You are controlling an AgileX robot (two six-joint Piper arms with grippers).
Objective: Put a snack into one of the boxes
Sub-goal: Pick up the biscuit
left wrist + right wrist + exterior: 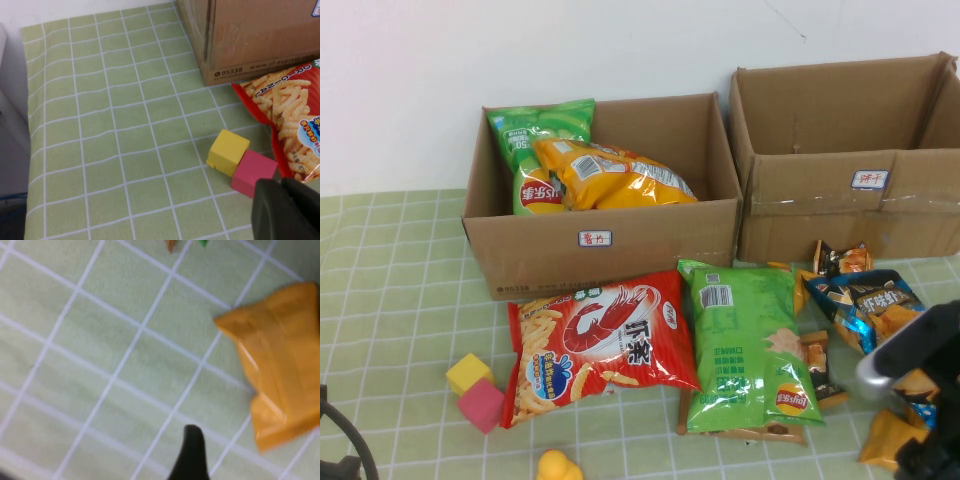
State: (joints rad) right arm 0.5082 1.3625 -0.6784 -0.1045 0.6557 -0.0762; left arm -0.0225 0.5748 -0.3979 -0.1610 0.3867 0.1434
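The red shrimp-stick bag (600, 345) lies flat on the green checked cloth in front of the plain-fronted carton (620, 255). Its edge also shows in the left wrist view (295, 125). That carton holds a green bag and a yellow bag. The taped carton (850, 215) stands at the back right. My left gripper (282, 200) is shut and empty, high at the near left, just short of the pink block and the red bag's corner. My right gripper (925, 455) hovers at the near right, over the cloth beside an orange packet (280, 370).
A green Lay's bag (745, 345) lies right of the red bag, and a blue chip bag (870, 300) and small packets lie beyond it. A yellow block (469, 372), a pink block (481, 405) and a yellow toy (558, 466) sit at the near left.
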